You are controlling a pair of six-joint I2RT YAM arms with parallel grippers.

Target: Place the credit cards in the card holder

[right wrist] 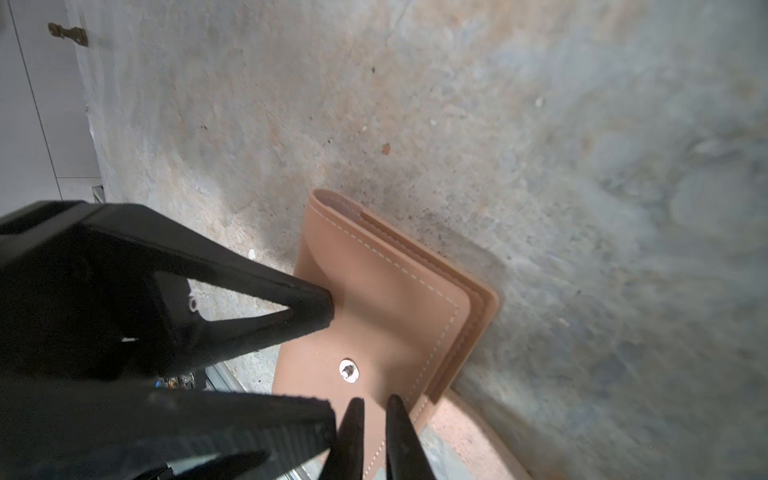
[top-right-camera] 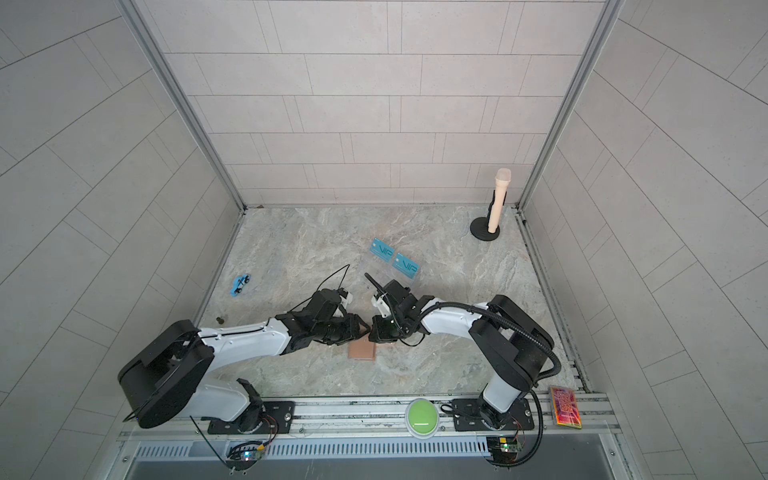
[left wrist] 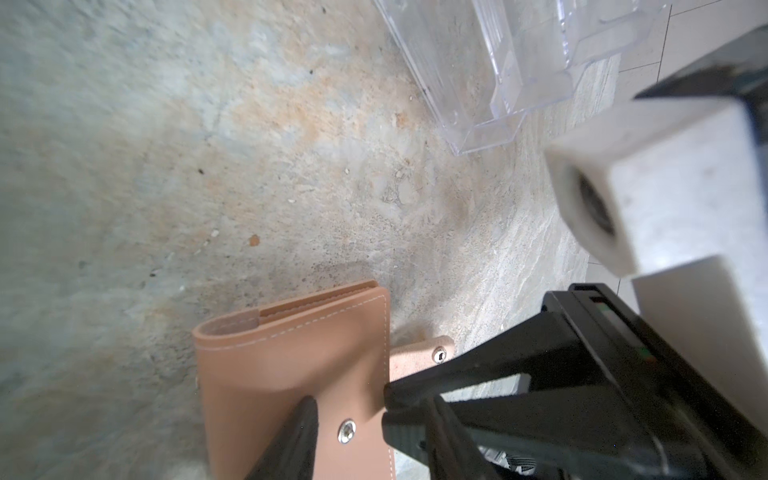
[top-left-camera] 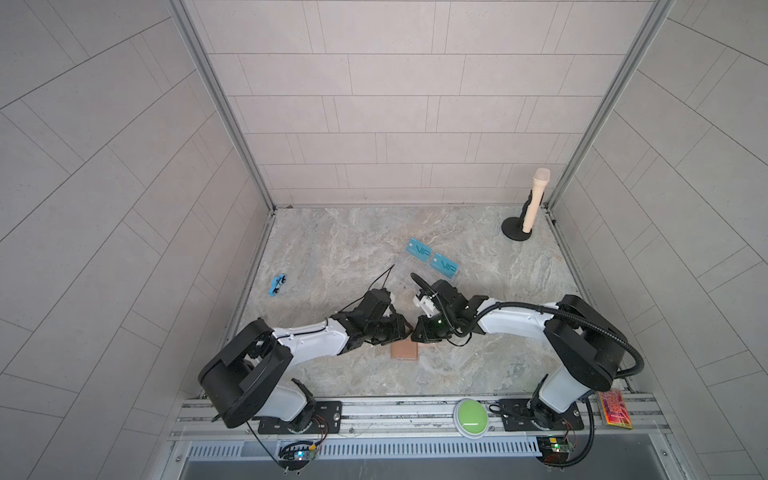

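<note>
In both top views two teal credit cards (top-left-camera: 445, 265) (top-right-camera: 406, 264) rest on the far part of the clear stand (top-left-camera: 405, 272). The card holder (top-left-camera: 404, 351) (top-right-camera: 361, 350) lies flat on the marble tabletop (top-left-camera: 332, 249) on the stand's near side, toward the arm bases. The left gripper (top-left-camera: 402, 326) and right gripper (top-left-camera: 420, 331) meet tip to tip over the holder's edge that faces the stand; from up there I cannot tell how their fingers stand. In the left wrist view the card holder (left wrist: 291, 365) is folded shut with its snap tab (left wrist: 436, 353) loose on the tabletop, the stand (left wrist: 498, 62) well beyond it. The left gripper's (left wrist: 372, 401) fingers are spread, one tip denting the cover. In the right wrist view the right gripper's (right wrist: 375, 400) fingers stand almost together, pinching the cover's stitched edge just beside the snap stud (right wrist: 348, 370).
</note>
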